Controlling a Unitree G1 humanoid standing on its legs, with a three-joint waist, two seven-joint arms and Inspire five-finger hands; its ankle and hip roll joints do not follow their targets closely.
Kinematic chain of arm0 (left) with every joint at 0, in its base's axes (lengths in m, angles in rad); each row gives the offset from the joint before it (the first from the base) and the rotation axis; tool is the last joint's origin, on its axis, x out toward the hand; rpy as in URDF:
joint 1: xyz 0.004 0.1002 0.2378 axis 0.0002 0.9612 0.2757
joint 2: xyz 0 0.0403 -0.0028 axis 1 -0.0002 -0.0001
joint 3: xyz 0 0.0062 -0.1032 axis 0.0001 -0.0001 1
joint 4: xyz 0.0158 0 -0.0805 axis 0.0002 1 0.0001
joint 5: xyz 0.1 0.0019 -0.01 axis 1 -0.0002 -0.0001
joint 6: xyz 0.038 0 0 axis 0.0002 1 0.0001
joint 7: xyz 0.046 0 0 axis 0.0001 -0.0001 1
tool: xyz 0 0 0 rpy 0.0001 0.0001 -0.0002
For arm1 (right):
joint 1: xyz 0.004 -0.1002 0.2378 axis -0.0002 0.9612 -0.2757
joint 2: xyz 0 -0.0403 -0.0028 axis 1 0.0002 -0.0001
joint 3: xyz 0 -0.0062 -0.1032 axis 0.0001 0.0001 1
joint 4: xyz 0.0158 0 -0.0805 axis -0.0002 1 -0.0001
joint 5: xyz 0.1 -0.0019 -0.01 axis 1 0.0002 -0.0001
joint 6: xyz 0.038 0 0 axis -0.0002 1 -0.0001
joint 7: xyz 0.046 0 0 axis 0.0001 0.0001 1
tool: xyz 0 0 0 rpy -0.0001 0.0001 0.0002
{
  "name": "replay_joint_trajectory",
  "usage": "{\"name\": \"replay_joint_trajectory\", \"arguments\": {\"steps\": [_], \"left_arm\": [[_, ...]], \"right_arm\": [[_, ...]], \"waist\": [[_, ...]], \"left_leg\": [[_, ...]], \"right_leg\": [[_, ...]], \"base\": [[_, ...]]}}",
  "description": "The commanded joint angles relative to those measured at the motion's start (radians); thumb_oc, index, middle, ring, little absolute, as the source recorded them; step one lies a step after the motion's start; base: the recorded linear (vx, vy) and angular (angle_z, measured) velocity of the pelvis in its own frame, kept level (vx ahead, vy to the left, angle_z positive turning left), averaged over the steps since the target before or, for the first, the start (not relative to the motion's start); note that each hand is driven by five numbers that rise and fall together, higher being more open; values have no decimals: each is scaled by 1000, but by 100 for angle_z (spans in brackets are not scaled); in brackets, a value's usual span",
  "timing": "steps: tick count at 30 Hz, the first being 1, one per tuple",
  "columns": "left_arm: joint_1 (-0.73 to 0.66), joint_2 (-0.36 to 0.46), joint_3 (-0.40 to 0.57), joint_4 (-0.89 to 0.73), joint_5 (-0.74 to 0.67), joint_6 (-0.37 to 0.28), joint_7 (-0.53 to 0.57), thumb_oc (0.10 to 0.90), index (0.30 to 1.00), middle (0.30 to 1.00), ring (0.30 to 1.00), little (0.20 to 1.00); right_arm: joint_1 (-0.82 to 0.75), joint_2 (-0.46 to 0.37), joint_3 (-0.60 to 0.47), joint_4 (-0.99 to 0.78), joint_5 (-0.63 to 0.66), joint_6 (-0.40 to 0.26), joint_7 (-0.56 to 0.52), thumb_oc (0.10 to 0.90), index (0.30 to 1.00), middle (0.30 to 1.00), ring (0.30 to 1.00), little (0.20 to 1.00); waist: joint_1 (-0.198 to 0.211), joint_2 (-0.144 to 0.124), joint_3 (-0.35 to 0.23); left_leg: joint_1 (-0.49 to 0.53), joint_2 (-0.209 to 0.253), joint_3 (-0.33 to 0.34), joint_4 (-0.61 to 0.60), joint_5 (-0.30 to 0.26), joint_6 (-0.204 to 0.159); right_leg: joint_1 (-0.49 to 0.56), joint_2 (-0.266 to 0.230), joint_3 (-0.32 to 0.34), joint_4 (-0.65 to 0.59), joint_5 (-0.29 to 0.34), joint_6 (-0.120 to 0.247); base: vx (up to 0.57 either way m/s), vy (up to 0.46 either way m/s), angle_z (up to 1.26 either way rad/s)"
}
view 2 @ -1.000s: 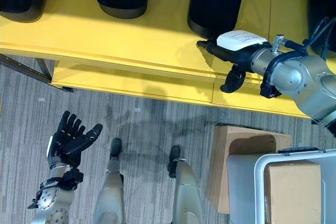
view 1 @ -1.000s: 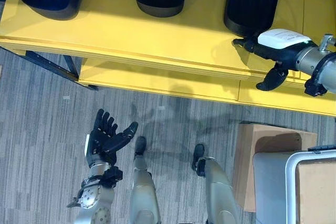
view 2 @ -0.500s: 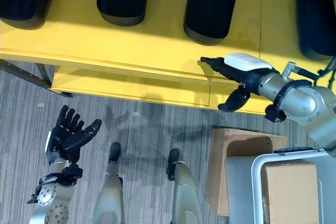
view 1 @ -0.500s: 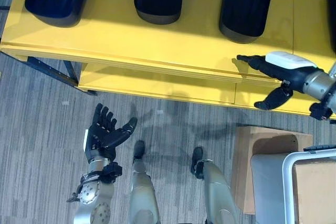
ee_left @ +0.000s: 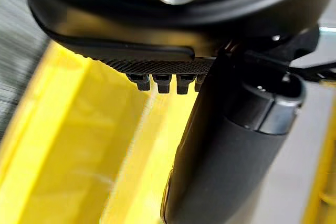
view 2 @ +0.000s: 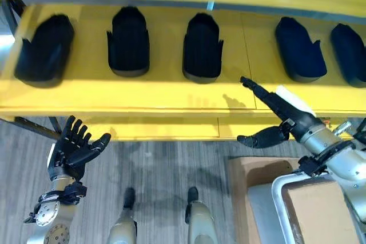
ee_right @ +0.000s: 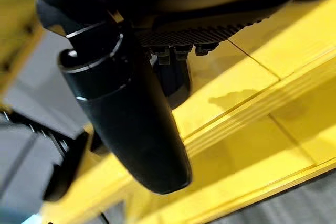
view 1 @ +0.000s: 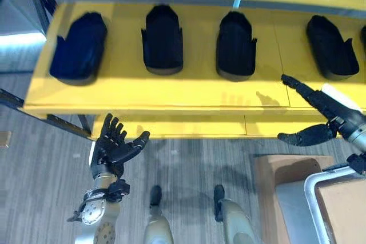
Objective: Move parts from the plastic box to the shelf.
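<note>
Left eye view: right hand (view 1: pixel 320 107) fingers straight, raised over shelf (view 1: pixel 171 87) edge; left hand (view 1: pixel 114 148) still spread.

Workshop/factory: yellow shelf (view 1: pixel 171 92) w/ black parts (view 1: pixel 162 39), grey carpet floor (view 1: pixel 46 158).

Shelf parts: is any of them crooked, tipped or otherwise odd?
The leftmost part and the one right of the gap sit angled, while the middle two stand straight on the shelf. None looks tipped or damaged. Both hands, left and right, are open and hold nothing.
</note>
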Motion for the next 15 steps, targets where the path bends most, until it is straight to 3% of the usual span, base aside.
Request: {"name": "replay_joint_trajectory", "arguments": {"steps": [1, 11, 15], "left_arm": [[4, 51, 21, -76, 29, -69, -47, 900, 1000, 1000, 1000, 1000], [15, 29, -12, -56, 40, -59, -65, 900, 1000, 1000, 1000, 1000], [-7, 53, 0, -28, 129, -55, -54, 900, 1000, 1000, 1000, 1000]], "right_arm": [[-92, -46, -20, 1, 14, -78, -36, 900, 1000, 1000, 1000, 1000], [-195, 28, 64, -27, 2, -90, -57, 900, 1000, 1000, 1000, 1000], [-215, 98, 85, -32, -7, -88, -61, 900, 1000, 1000, 1000, 1000]], "waist": [[0, -60, -69], [0, -48, -135], [1, -40, -156]], "left_leg": [[163, 3, 58, -43, -126, 16], [192, -3, 77, -43, -142, 18], [203, -3, 75, -43, -147, 20]], "right_leg": [[47, -54, 25, -172, 118, 66], [106, -75, 26, -234, 151, 78], [129, -79, 19, -245, 149, 78]], "base": [[43, 25, -11], [38, 10, -9], [29, 3, 5]]}}
